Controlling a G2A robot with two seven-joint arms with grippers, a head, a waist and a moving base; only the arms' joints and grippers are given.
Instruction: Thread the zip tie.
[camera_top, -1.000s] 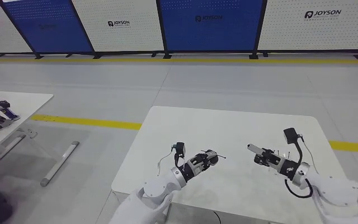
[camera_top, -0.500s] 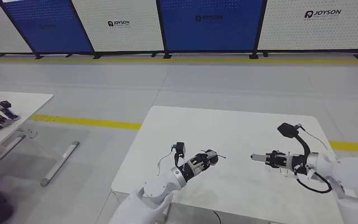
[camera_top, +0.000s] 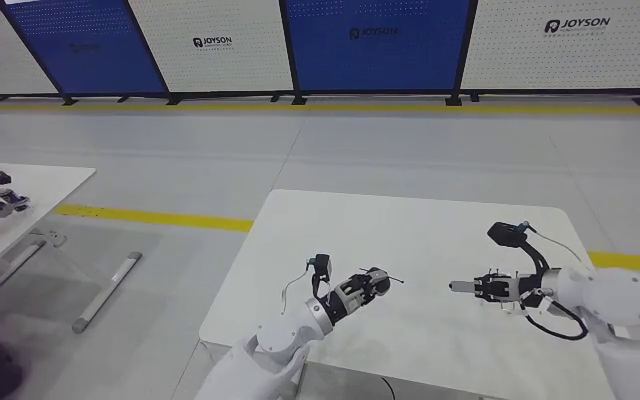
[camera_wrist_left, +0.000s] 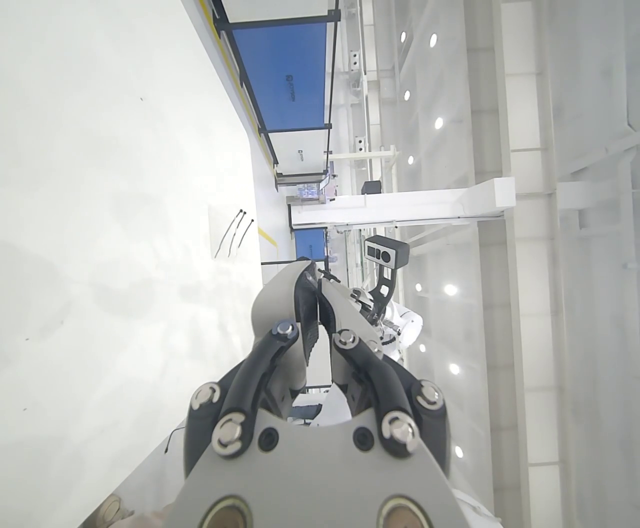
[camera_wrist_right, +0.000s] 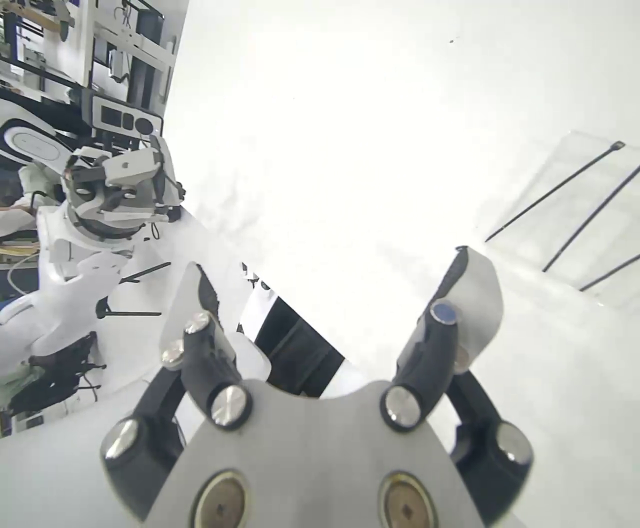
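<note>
Zip tie: a thin dark strip that sticks out of the left gripper toward the other arm, over the near part of the white desk. In the left wrist view this gripper has its fingers pressed together, with a small black bit of the tie pinched at their tips.

At about the same depth, the right gripper points back at the left one. The two stand tip toward tip with a clear gap between them. In its own wrist view the right gripper has its fingers spread wide over the desk, and the left gripper shows farther off, facing it.

Beyond the right gripper, three spare zip ties lie side by side, roughly parallel, on a clear sheet that lies flat on the desk. The left wrist view shows the same three near a desk edge.

Past the desk's far edge is grey floor with a yellow line on it. A second white table stands off to the left. Blue and white panels close off the back.
</note>
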